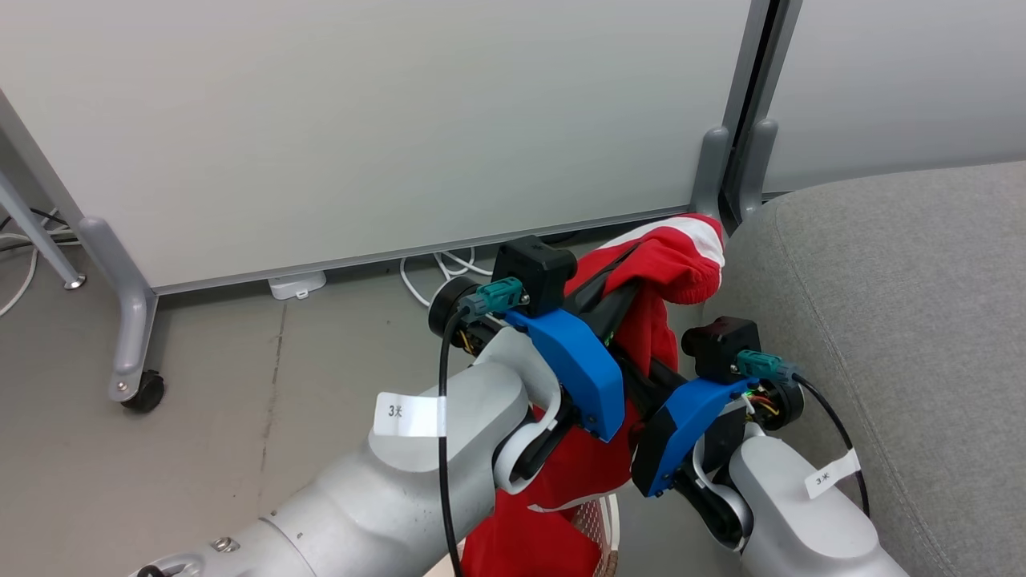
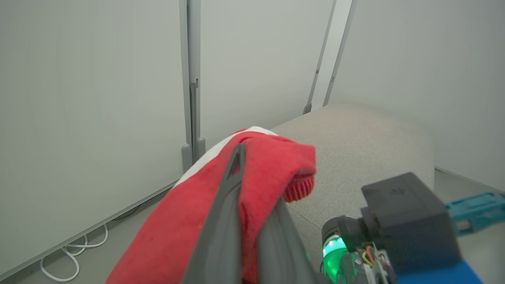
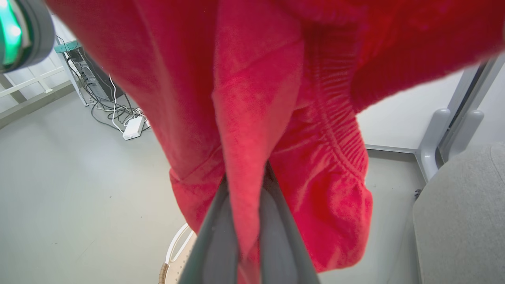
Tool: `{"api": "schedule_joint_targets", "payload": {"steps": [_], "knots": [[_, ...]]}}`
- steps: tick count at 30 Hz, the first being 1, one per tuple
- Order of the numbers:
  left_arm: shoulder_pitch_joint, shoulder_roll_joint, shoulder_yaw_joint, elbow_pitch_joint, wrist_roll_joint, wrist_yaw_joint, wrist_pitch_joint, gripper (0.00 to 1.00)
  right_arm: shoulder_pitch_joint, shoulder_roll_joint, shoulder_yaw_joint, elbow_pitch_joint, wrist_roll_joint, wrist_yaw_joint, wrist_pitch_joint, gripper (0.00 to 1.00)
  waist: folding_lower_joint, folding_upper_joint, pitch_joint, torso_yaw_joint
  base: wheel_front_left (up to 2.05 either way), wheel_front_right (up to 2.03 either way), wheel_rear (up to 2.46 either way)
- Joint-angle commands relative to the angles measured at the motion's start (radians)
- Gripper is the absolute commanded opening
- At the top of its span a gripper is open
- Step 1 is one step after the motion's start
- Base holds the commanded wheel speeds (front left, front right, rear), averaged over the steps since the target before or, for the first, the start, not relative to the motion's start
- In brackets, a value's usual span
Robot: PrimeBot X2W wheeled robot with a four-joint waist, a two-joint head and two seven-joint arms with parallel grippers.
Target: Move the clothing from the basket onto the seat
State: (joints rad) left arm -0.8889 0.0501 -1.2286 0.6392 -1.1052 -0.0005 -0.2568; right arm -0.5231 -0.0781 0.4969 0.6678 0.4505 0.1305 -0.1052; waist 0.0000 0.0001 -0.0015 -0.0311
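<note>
Down at the near edge of the head view, between the two pale forearms, the basket (image 3: pixel 179 264) sits on the grey floor (image 1: pixel 240 385). Its white handle and a bit of brown rim peek out under hanging cloth. Above it both arms reach forward side by side.

The right gripper (image 3: pixel 246 189) has its two fingers pressed together on a fold of the clothing (image 1: pixel 673 264), a bright red fleecy garment. It pinches the fabric low down, where a long drape falls toward the basket. The left gripper (image 2: pixel 252 185) is higher and farther forward, its fingers likewise closed tight with red fabric caught between them. The garment's top, edged with a white band, is bunched over its fingertips, and a ribbed cuff hangs off on the seat side.

So the garment is up in the air, strung between the two grips, its lower end dangling down at the basket. Whether that end touches inside I cannot tell.

Just to the right, the seat (image 1: pixel 882 320), grey upholstered with a rounded corner, lies close beside the raised cloth. Beyond, white cables (image 1: pixel 437 272) lie on the floor at the foot of a pale partition panel (image 1: pixel 401 120). The panel's grey leg ends in a black caster (image 1: pixel 144 393) at the far left.
</note>
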Motion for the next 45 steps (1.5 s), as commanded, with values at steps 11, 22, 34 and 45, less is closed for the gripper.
{"api": "schedule_joint_targets", "payload": {"steps": [11,22,34,45], "knots": [[-0.019,0.001,-0.007,0.019,-0.008,0.012,-0.007,1.0,-0.021,0.0,0.015,0.021,0.018,0.0,-0.013,0.0,0.0,-0.0001,-0.003,-0.008,0.0,0.0,0.0],[0.003,0.001,-0.011,0.031,0.007,0.016,-0.009,1.0,-0.028,-0.005,0.024,0.034,0.027,0.0,-0.023,0.0,0.0,-0.0001,-0.003,-0.008,0.0,0.0,0.0],[0.225,0.087,0.244,-0.121,0.296,0.054,-0.009,1.0,-0.023,-0.02,0.003,0.022,0.021,0.0,-0.039,0.0,0.0,-0.0001,0.008,-0.005,0.0,0.0,0.0],[0.497,0.14,0.504,-0.277,0.546,-0.033,-0.009,1.0,0.013,-0.032,-0.036,-0.007,-0.001,0.0,-0.034,0.0,0.0,-0.0001,0.024,0.005,0.0,0.0,0.0]]}}
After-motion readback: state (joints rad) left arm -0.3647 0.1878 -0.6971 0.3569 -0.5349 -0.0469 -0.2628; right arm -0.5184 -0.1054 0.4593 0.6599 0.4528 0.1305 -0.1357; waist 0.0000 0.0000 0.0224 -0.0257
